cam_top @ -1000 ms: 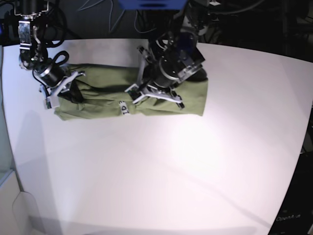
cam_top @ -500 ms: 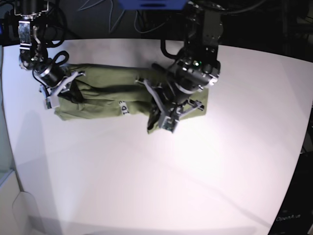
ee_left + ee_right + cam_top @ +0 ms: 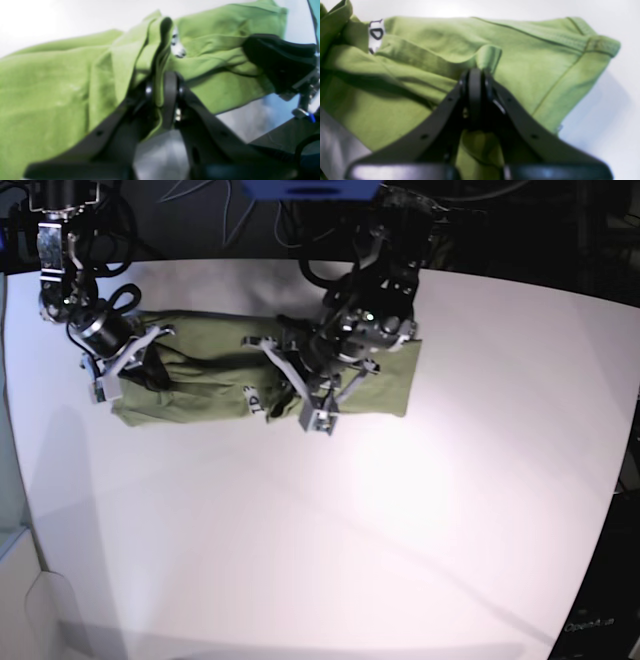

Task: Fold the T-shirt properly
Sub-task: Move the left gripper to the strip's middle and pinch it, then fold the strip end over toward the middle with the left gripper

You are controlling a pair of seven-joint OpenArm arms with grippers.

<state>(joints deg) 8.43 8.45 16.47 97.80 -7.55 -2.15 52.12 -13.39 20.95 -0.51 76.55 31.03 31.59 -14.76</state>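
Toward the far edge of the white table, the T-shirt lies as a long olive band running left to right, nearer the far-left corner than the right side. Its small white tag shows on the near edge of the band, about midway along

The right gripper sits at the band's left end, the end closest to the far-left corner. In its wrist view the 2 dark fingers are pressed together with a fold of green cloth pinched between them, a hemmed sleeve edge lying just beyond

The left gripper is over the middle of the band, just right of the tag, its arm leaning in from the far edge. In its wrist view the 2 fingers are clamped on a raised ridge of cloth that stands up between them. The cloth to the right of this gripper lies flat, ending in a straight edge facing the table's right side
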